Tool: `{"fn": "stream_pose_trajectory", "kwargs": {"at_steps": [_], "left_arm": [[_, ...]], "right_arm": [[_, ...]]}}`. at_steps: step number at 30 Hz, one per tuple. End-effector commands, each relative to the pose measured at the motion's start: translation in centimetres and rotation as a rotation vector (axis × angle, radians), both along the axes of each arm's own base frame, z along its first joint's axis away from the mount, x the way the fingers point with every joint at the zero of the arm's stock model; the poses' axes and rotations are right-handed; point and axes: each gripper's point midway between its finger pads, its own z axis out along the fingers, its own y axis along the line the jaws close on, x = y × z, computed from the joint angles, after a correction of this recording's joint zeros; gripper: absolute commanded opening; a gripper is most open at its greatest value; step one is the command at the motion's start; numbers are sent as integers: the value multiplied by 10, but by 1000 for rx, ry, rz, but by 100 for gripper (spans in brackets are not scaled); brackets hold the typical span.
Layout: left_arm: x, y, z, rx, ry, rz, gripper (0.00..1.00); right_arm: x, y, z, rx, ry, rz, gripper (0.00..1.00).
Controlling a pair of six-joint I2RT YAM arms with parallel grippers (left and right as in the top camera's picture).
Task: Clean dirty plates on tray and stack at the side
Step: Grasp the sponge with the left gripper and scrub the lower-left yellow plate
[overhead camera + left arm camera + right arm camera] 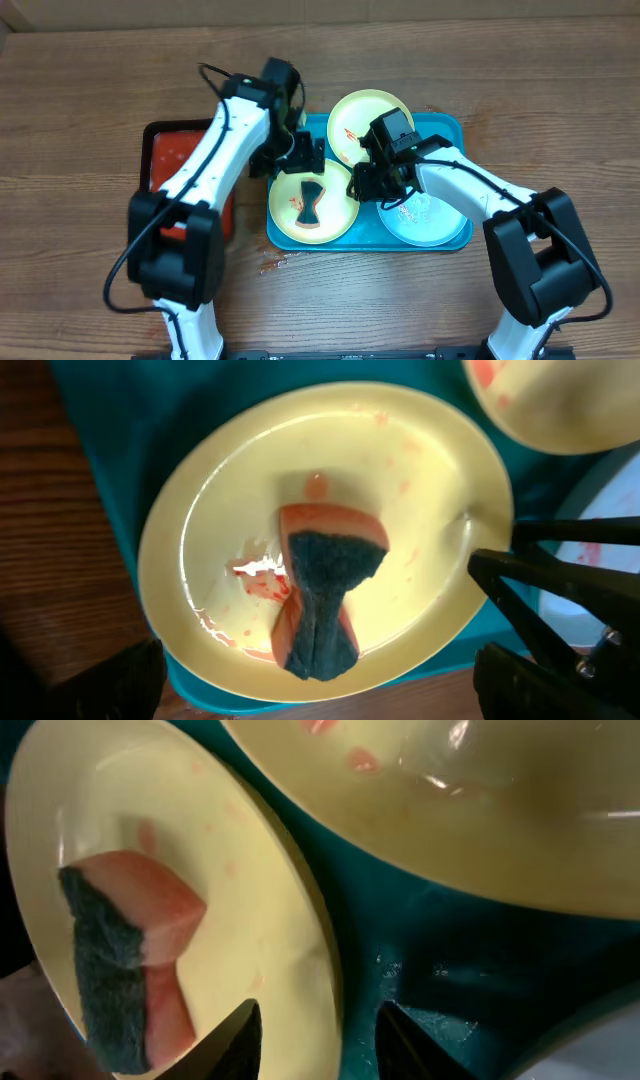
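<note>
Sponge (312,203) on yellow-green plate (335,215) lies lengthwise across the left-right tray (450,126)

Blue tray (452,128): three plates laid flat inside. Front yellow-green plate (342,208) red-smeared, at left; rear yellow-green plate (350,120) smeared; light blue plate (440,222) at right.

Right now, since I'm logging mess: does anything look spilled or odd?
Yes. The orange sponge with a dark scouring face lies pinched into a bow-tie on the front yellow-green rimmed plastic plate, beside a wet red smear. What look like reddish spots mark the wooden table just off the front left corner of the blue plastic tray.
</note>
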Motion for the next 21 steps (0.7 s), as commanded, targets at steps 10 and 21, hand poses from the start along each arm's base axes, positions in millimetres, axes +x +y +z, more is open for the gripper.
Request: {"fn": "stream_pose_trajectory", "kwargs": {"at_steps": [10,21], "left_arm": [[-13,-1,-6,1,55,-97,70],[-32,-9,-27,-4,102,-117,54]], "right_arm": [[6,3,-9,0,54,-101,16],[15,2,-9,-6,26,-132,9]]}}
